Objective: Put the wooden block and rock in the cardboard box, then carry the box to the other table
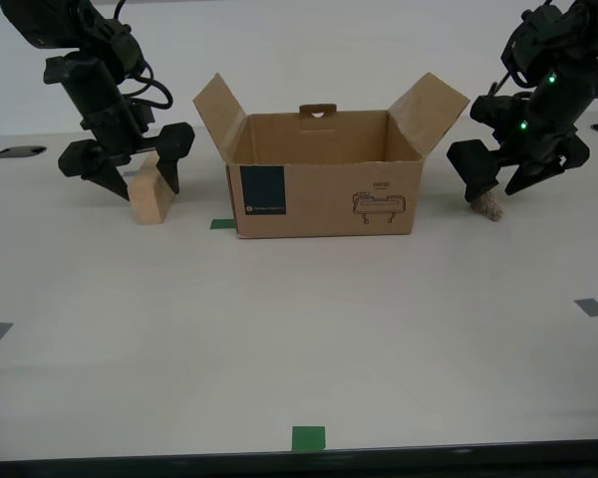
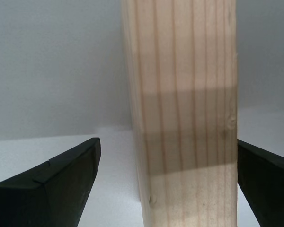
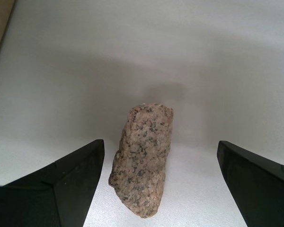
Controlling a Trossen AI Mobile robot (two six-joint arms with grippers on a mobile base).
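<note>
Green tape [image 1: 308,437] marks the bench [image 1: 299,349] front edge. Pick-up step — my first gripper [image 3: 161,182] straddles the rock [image 3: 143,158], my second gripper [image 2: 168,182] the wooden block [image 2: 184,113], both spread either side of the cardboard box [image 1: 324,184]. Next — close, lift.

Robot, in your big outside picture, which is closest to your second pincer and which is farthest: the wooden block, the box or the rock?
From my second pincer, in the exterior view:
1. The wooden block, between its open jaws at the exterior view's left.
2. The cardboard box, in the middle.
3. The rock, beyond the box at the exterior view's right, under my first pincer.
</note>
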